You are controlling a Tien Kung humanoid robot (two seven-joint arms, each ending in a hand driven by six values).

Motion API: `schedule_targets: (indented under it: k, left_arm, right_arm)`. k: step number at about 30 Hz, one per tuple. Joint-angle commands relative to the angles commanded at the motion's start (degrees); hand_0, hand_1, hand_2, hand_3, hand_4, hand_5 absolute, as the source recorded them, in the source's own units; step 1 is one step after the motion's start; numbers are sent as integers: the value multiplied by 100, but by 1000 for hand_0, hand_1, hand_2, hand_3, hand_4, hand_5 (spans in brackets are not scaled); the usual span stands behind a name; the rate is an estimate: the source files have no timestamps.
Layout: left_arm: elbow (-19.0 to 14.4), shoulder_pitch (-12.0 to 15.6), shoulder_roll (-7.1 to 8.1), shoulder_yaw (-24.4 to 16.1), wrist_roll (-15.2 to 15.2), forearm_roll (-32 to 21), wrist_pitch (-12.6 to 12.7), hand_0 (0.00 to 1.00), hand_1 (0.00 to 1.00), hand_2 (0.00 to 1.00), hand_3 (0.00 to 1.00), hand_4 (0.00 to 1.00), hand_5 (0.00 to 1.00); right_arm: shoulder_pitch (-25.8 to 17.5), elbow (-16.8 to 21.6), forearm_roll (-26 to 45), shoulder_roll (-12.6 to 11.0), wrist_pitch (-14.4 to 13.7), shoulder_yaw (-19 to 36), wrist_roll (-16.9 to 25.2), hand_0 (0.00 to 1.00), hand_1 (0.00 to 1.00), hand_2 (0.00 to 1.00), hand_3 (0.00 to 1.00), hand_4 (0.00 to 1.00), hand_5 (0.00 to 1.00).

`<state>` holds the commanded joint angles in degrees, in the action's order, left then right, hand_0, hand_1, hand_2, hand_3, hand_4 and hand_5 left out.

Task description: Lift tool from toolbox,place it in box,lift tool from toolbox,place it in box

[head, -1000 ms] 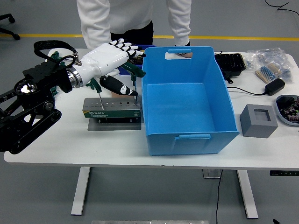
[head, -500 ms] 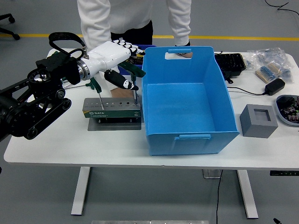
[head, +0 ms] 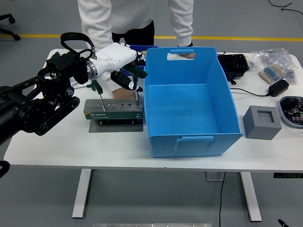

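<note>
The grey-green toolbox [head: 113, 111] stands on a dark mat left of the empty blue box [head: 187, 106]. Two green T-handled tools stand in it: one at the left end [head: 96, 86] and one at the right end [head: 136, 72]. My left hand [head: 124, 64], white with black-tipped fingers, reaches in from the left. Its fingers lie over the right tool's handle, with the thumb [head: 125, 81] curled beneath it. The tool's shaft [head: 137, 97] still stands in the toolbox. My right arm is not in view.
A person in white stands at the far side; one hand [head: 187, 55] rests behind the blue box's far wall. A grey foam block [head: 262, 122], a black charger [head: 278, 87], bags of parts [head: 274, 64] and a black tray [head: 233, 64] lie to the right.
My left arm has swung in to the right and down. The thumb has moved closer under the right tool's handle. The tool itself has not moved.
</note>
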<state>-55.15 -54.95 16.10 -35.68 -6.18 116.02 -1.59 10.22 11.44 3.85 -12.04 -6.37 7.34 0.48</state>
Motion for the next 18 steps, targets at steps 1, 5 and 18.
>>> schedule_targets:
  k: [1,5,18]
  left_arm:
    - [42,-17,-12,20,-11,10,25,742,498,460,578,998,564]
    - [193,-69,-56,78,-25,41,96,742,498,460,578,998,564]
    - [669,-109,-135,155,-41,8,162,578,437,413,528,998,587]
  right_arm:
    - [6,1,-12,-4,0,3,-2,718,699,761,680,929,813]
    - [24,3,-52,-15,1,21,-10,718,699,761,680,929,813]
    - [56,11,-81,-30,2,32,-10,717,700,761,680,929,815]
